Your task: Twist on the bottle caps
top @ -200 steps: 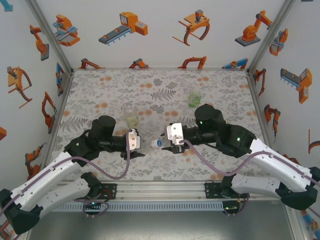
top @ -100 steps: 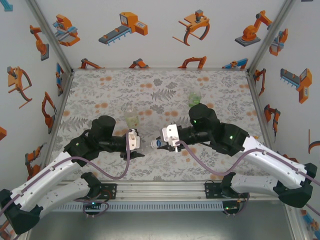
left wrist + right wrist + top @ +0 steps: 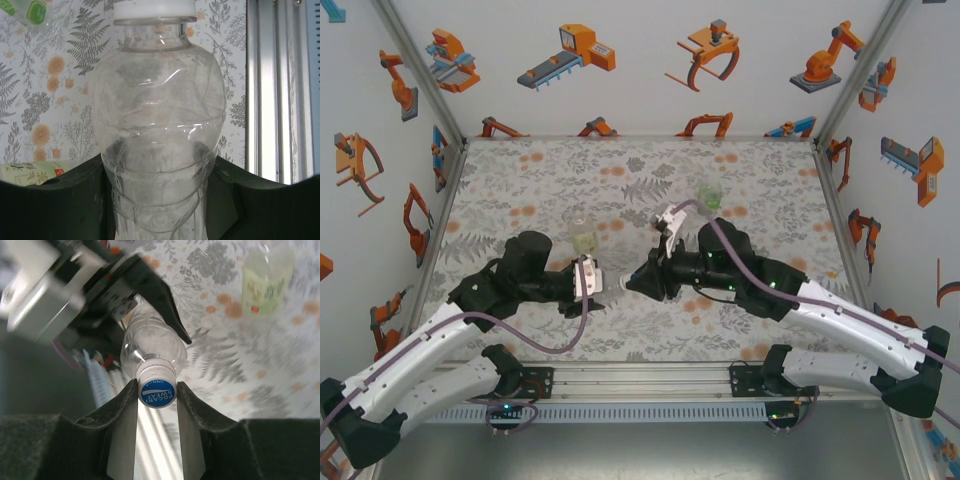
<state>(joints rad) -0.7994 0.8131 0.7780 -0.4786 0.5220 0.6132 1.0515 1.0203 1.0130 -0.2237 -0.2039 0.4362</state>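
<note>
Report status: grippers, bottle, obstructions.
Left gripper shut on colourless bottle. Right gripper shut on its blue-topped cap. Yellowish bottle and green bottle stand farther back, apart from both grippers.

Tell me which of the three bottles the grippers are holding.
The colourless bottle: the left gripper grips its body and the right gripper pinches its cap. The yellowish bottle and the green bottle stand free on the table.

Left arm [image 3: 410,365] and right arm [image 3: 850,325]: white shells, black joints and bases. Purple-grey cable [image 3: 520,345] loops along each. Small green lights on the right arm (two, I think). Fingers [image 3: 117,415] matte black, wedge-shaped, textured.
</note>
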